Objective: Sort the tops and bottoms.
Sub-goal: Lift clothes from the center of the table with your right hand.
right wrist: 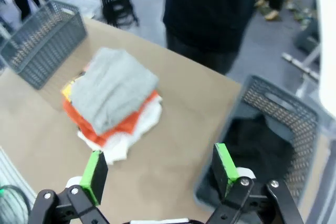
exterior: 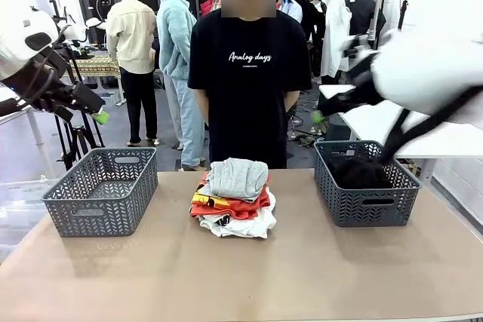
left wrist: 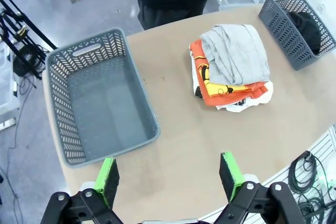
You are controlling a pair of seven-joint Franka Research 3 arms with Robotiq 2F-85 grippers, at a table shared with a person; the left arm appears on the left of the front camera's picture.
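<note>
- The left gripper (left wrist: pixel 168 176) hangs above the near left part of the desk (exterior: pixel 241 277). Its green-padded fingers (left wrist: pixel 107 179) are spread wide with nothing between them.
- The right gripper (right wrist: pixel 160 170) hovers high over the right side of the desk. Its fingers (right wrist: pixel 224 165) are likewise parted and hold nothing (the front view shows that arm only as a white blur).
- The tops lie in one folded stack at the middle of the desk, between the two baskets and just in front of the person (exterior: pixel 249 81).
- A grey T-shirt (exterior: pixel 238 177) sits on top of the stack. Under it is an orange-red T-shirt (exterior: pixel 226 205) with a yellow and black print, and white T-shirts (exterior: pixel 245 225) lie at the bottom, their edges poking out toward the near side.
- Of the bottoms, a black garment (exterior: pixel 361 173) lies crumpled inside the right basket (exterior: pixel 370 205), a dark grey lattice one.
- The left basket (exterior: pixel 102 201), of the same make, stands well apart from the stack on the robot's left.
- The person wears a black T-shirt with white lettering and stands at the far edge of the desk.
</note>
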